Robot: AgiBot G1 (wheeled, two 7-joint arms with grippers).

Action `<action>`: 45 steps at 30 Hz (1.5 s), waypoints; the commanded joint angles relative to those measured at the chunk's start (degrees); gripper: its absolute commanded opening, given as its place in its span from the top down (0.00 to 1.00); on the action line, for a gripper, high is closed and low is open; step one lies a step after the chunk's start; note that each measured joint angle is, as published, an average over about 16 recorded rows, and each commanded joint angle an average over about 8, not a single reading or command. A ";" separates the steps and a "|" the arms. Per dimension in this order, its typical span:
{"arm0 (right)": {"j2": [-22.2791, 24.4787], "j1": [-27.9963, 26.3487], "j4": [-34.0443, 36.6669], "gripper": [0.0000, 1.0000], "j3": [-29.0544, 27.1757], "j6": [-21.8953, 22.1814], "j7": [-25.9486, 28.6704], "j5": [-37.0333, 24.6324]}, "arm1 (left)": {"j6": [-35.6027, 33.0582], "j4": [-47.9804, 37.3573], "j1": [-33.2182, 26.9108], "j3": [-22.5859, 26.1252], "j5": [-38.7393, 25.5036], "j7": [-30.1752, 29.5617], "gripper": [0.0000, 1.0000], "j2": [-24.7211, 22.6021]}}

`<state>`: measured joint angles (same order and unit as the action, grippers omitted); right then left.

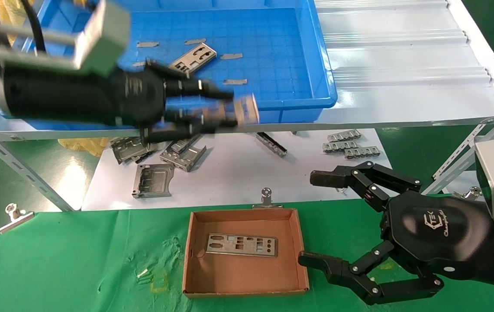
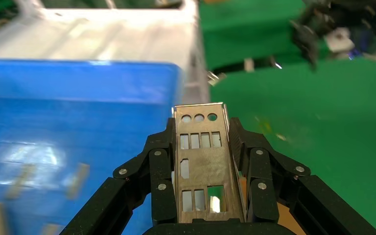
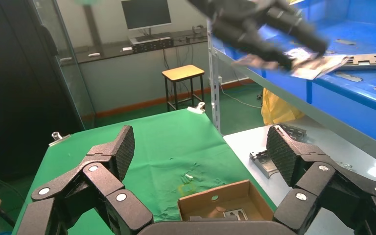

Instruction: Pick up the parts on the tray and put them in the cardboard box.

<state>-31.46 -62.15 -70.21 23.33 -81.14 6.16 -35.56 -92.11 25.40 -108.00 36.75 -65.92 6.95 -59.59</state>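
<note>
My left gripper [image 1: 229, 112] hangs over the front rim of the blue tray [image 1: 281, 43], shut on a silver punched part [image 2: 203, 166] held lengthwise between its fingers. A second part [image 1: 192, 57] lies on the tray floor. A third part [image 1: 241, 245] lies flat in the cardboard box [image 1: 191, 255] on the green cloth. My right gripper [image 1: 311, 219] rests open and holds nothing just right of the box. The right wrist view shows the box ahead of that gripper [image 3: 201, 147], with the left arm's held part [image 3: 318, 63] farther off.
Small grey tape strips [image 1: 234, 81] lie in the tray. Bent grey brackets [image 1: 152, 180] and small parts [image 1: 350, 147] sit on the white table below the shelf. Metal clips [image 1: 266, 197] hold the green cloth [image 1: 78, 260]. Shelf struts [image 1: 17, 167] slant at both sides.
</note>
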 commanded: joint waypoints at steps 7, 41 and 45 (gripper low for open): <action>0.00 0.00 0.00 0.00 0.00 0.00 0.00 0.00 | 2.44 16.48 9.86 10.48 6.84 -2.43 1.00 4.52; 0.00 0.00 0.00 0.00 0.00 0.00 0.00 0.00 | 15.84 -17.26 19.13 13.64 1.79 29.85 0.00 -15.70; 0.00 0.00 0.00 0.00 0.00 0.00 0.00 0.00 | 13.63 -18.83 18.42 13.14 2.61 30.04 0.00 -15.38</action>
<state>-31.46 -62.15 -70.21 23.33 -81.14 6.16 -35.56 -79.86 6.54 -89.39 49.62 -62.84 36.03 -74.62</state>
